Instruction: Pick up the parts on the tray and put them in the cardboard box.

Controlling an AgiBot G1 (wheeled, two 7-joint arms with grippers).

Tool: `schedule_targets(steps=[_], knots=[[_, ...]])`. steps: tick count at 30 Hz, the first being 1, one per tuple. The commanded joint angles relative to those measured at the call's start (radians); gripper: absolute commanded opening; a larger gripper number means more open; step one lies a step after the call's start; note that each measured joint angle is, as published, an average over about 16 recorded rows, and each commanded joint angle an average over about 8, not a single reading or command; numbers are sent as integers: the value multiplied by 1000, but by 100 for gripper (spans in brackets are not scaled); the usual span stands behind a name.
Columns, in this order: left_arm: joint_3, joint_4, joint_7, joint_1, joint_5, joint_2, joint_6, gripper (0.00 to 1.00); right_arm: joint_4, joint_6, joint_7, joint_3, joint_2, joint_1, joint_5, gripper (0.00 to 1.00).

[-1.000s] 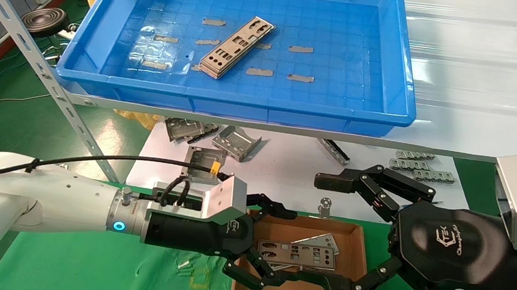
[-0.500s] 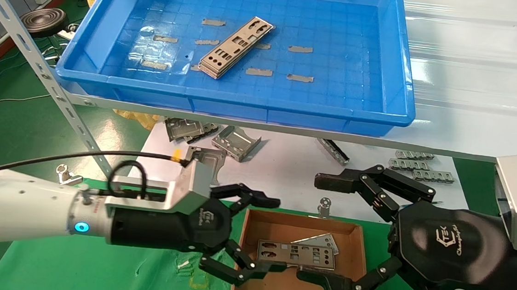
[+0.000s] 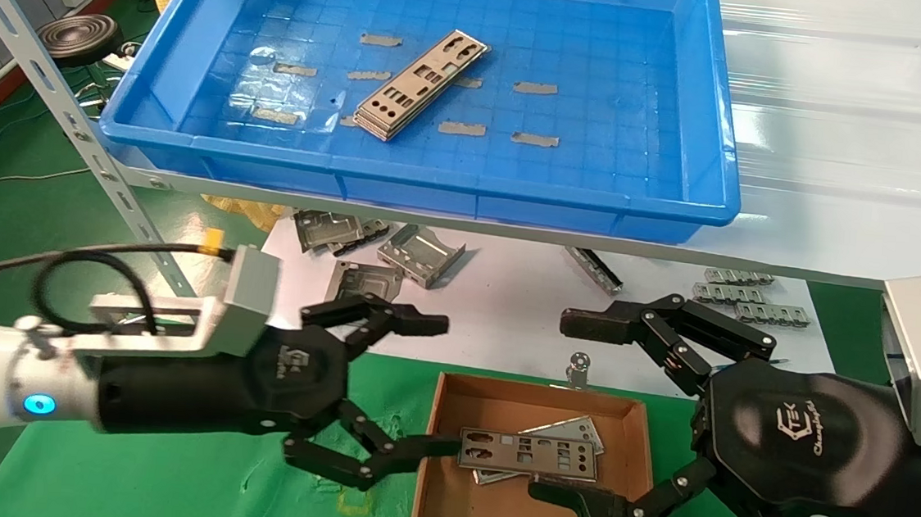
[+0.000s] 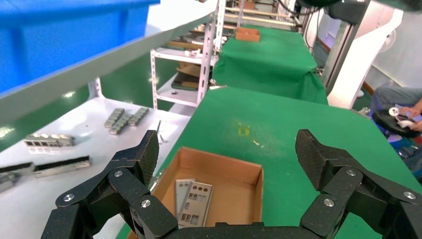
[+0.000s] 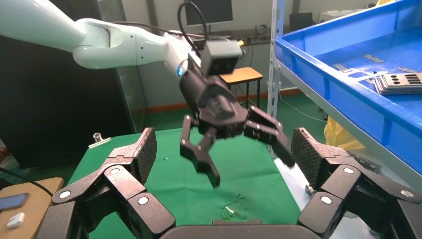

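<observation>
The left gripper point(image 3: 426, 383) is hanging released, empty, beside the cardboard box point(image 3: 441, 508). Two parts point(image 3: 531, 453) are lying inside. The right gripper point(image 3: 572, 407) is waiting, fingers spread.

Even, bright overhead light fills the scene. Glare streaks the white shelf surface point(image 3: 850, 116) at 2 o'clock in the head view, and pale reflections sheen the tray point(image 3: 433, 182) floor near 10 o'clock. Shadows are soft and short. The left arm's camera bracket point(image 3: 248, 299) is smeared by motion blur; the wrist views show mild wide-angle stretching at their edges
</observation>
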Motion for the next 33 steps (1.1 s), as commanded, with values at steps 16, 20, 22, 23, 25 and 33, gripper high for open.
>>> schedule_targets(steps=[16,20,22,23,25,33], knots=[[-172,-259,-145,115,-52,-179,7,100,0,0,0,0,0,0,0,100],[-213,-320,-179,143,-64,-221,8,100,0,0,0,0,0,0,0,100],[-233,-350,-196,156,-70,-242,9,100,0,0,0,0,0,0,0,100],[-244,-366,-205,163,-73,-252,10,100,0,0,0,0,0,0,0,100],[-264,-396,-222,177,-79,-273,11,100,0,0,0,0,0,0,0,100],[-329,-493,-273,220,-99,-340,13,100,0,0,0,0,0,0,0,100]])
